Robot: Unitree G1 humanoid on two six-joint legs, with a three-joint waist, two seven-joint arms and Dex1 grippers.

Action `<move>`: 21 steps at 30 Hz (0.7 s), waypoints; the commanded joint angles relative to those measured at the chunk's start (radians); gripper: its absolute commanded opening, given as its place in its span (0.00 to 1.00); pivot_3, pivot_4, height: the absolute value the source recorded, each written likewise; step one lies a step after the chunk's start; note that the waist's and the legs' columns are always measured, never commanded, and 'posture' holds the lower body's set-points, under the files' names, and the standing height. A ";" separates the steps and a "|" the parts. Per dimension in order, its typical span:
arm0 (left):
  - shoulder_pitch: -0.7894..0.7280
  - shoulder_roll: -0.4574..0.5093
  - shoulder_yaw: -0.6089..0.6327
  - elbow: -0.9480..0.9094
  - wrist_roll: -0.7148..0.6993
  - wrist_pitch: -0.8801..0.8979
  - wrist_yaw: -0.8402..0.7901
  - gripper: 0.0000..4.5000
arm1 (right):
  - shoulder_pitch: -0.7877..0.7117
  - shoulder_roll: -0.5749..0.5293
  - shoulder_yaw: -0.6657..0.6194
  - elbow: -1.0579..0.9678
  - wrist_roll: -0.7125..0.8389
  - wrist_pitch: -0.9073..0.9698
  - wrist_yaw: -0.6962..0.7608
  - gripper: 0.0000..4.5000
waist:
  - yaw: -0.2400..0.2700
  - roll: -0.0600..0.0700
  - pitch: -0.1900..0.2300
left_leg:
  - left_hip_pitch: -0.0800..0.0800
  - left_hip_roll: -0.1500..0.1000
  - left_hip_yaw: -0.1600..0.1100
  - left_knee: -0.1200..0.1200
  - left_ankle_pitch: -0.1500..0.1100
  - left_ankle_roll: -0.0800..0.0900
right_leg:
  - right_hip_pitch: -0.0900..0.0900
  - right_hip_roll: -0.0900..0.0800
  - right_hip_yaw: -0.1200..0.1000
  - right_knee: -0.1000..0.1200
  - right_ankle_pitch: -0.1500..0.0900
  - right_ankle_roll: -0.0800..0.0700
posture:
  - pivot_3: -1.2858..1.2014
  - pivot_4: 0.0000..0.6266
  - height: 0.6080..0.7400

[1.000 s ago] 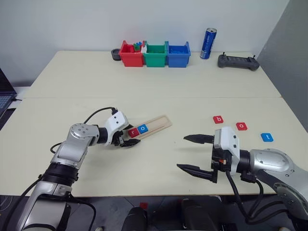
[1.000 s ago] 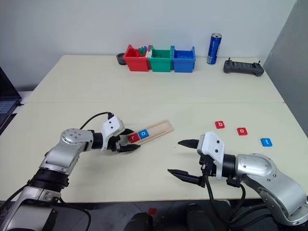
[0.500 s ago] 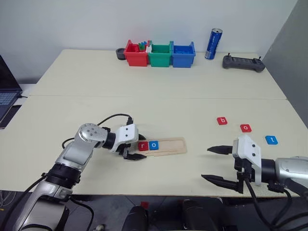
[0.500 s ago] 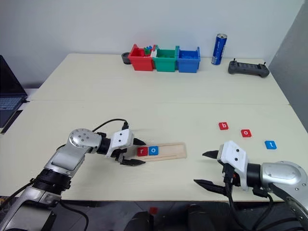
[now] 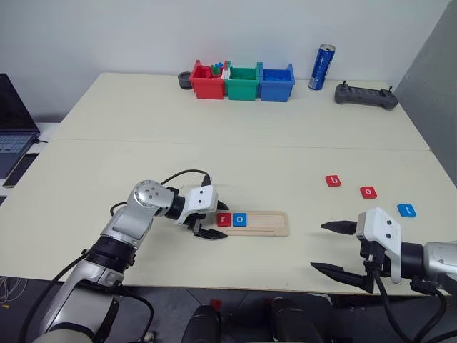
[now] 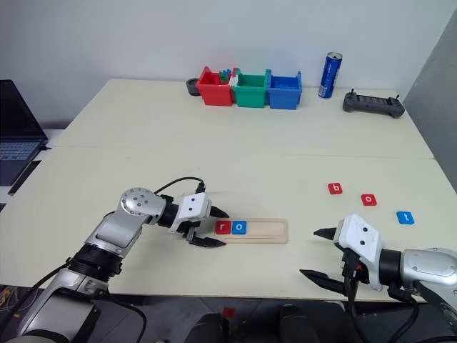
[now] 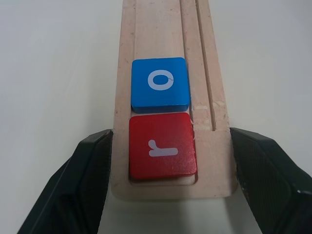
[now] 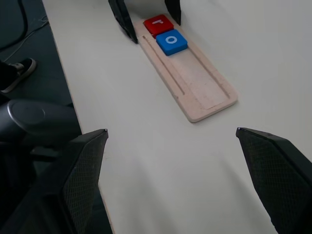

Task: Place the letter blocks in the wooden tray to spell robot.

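Nearest the robot, the right pincer (image 5: 335,246) hangs over the front edge of the worktop (image 5: 214,143) with its fingers spread wide and nothing between them. Slightly farther in, the left pincer (image 5: 211,223) is clamped on the left end of the wooden tray (image 5: 268,223), one finger on each long side (the wrist view shows both pressed to the wood). The red r block (image 5: 223,219) and blue o block (image 5: 239,219) lie side by side in the tray's left end. Beyond the right pincer, loose on the worktop, sit the blue t block (image 5: 405,210), red o block (image 5: 368,191) and red b block (image 5: 333,181). Along the far edge stand coloured bins (image 5: 243,80), a blue can (image 5: 324,58) and a dark controller (image 5: 365,96).
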 commanded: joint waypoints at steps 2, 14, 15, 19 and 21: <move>0.018 -0.028 -0.061 0.004 0.019 0.004 -0.027 0.75 | -0.005 -0.011 -0.024 -0.022 0.002 -0.009 0.007 1.00 | 0.000 0.000 0.000 | 0.000 0.000 0.000 0.000 0.000 0.000 | 0.000 0.000 0.000 0.000 0.000 0.000 | 0.52 0.24 1.00; 0.009 -0.059 -0.067 0.016 0.042 -0.013 -0.017 0.75 | -0.027 -0.001 -0.001 -0.032 0.005 0.003 -0.018 1.00 | 0.000 0.000 0.000 | 0.001 0.000 -0.001 0.000 0.000 0.000 | 0.002 0.000 0.000 0.000 0.000 0.000 | 0.52 0.24 1.00; 0.007 -0.061 -0.066 0.021 0.045 -0.019 -0.012 0.83 | -0.027 -0.001 0.002 -0.034 0.005 0.005 -0.020 1.00 | 0.000 0.000 0.000 | 0.001 0.000 -0.001 0.000 0.000 0.000 | 0.002 0.000 0.000 0.000 0.000 0.000 | 0.52 0.24 1.00; -0.005 -0.061 -0.053 0.034 0.038 -0.026 -0.017 1.00 | -0.027 -0.002 0.006 -0.035 0.010 0.007 -0.024 1.00 | -0.001 0.000 0.000 | 0.001 0.000 -0.001 0.000 0.000 0.000 | 0.002 0.000 -0.001 -0.001 0.000 0.000 | 0.52 0.24 1.00; -0.009 -0.053 -0.046 0.040 0.036 -0.044 -0.018 1.00 | -0.030 -0.002 0.010 -0.032 0.007 0.004 -0.022 1.00 | -0.003 0.000 0.000 | 0.001 0.000 -0.001 0.000 0.000 0.000 | 0.002 0.000 0.000 -0.001 0.000 0.000 | 0.52 0.24 1.00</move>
